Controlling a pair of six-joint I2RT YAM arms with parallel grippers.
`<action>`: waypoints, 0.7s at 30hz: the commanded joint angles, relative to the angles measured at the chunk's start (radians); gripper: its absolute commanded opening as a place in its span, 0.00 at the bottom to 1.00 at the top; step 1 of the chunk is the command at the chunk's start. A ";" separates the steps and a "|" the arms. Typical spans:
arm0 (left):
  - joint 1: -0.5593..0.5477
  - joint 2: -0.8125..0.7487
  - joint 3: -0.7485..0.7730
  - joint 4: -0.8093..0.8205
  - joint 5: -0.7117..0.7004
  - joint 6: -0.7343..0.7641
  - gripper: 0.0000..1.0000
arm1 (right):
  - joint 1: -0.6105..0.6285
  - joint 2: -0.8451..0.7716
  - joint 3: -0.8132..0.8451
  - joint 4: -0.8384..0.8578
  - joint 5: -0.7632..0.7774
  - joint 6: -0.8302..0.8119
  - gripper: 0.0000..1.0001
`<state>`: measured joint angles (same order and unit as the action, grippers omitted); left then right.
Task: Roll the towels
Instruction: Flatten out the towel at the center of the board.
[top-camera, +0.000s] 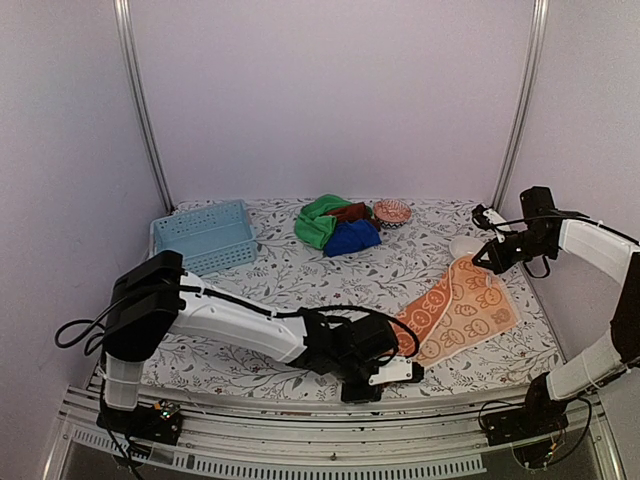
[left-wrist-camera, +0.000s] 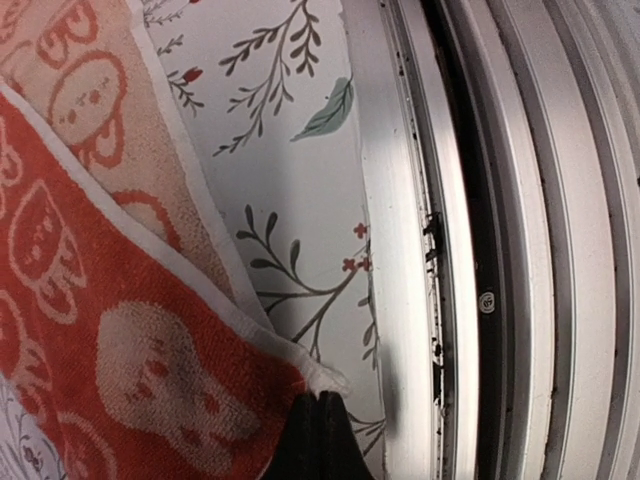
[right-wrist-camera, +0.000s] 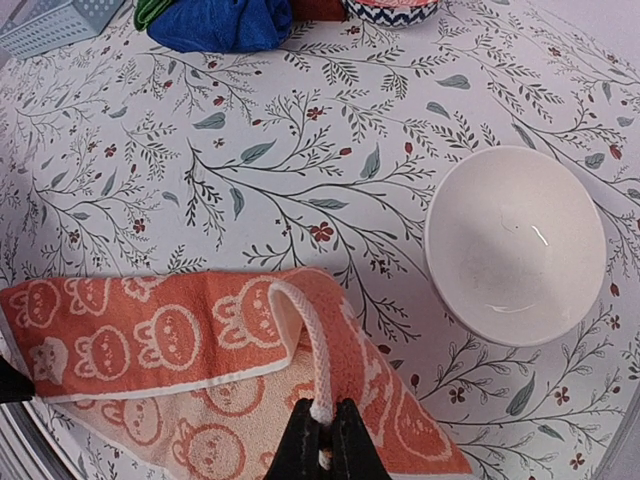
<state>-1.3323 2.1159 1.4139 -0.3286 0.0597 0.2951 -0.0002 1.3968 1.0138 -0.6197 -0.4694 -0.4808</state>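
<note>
An orange towel (top-camera: 462, 308) with a cream rabbit pattern lies spread at the table's right front. My left gripper (top-camera: 406, 370) is at its near left corner, jaws shut on the white-edged tip (left-wrist-camera: 332, 382) close to the table's front edge. My right gripper (top-camera: 489, 262) holds the far corner lifted, shut on the towel's white edge (right-wrist-camera: 318, 360), so the cloth (right-wrist-camera: 180, 340) folds over itself. A green towel (top-camera: 318, 224), a blue towel (top-camera: 353, 238) and a rust-brown towel (top-camera: 351, 210) lie heaped at the back centre.
A light blue slotted basket (top-camera: 205, 236) stands at the back left. A small patterned bowl (top-camera: 392, 211) sits beside the heap. A white bowl (right-wrist-camera: 515, 245) rests just beyond the lifted corner. The metal front rail (left-wrist-camera: 450, 250) runs right beside my left gripper.
</note>
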 joint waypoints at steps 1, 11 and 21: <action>0.001 -0.071 -0.065 0.020 -0.084 -0.012 0.00 | 0.002 -0.002 0.017 -0.001 -0.023 0.017 0.02; 0.315 -0.570 -0.237 0.124 -0.165 -0.201 0.00 | 0.001 -0.001 0.287 -0.086 -0.054 0.035 0.02; 0.471 -0.929 -0.274 0.011 -0.327 -0.312 0.00 | 0.000 -0.071 0.473 -0.142 -0.187 0.062 0.02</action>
<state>-0.8692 1.2636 1.1584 -0.2428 -0.2024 0.0353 -0.0002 1.3876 1.4429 -0.7128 -0.5770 -0.4374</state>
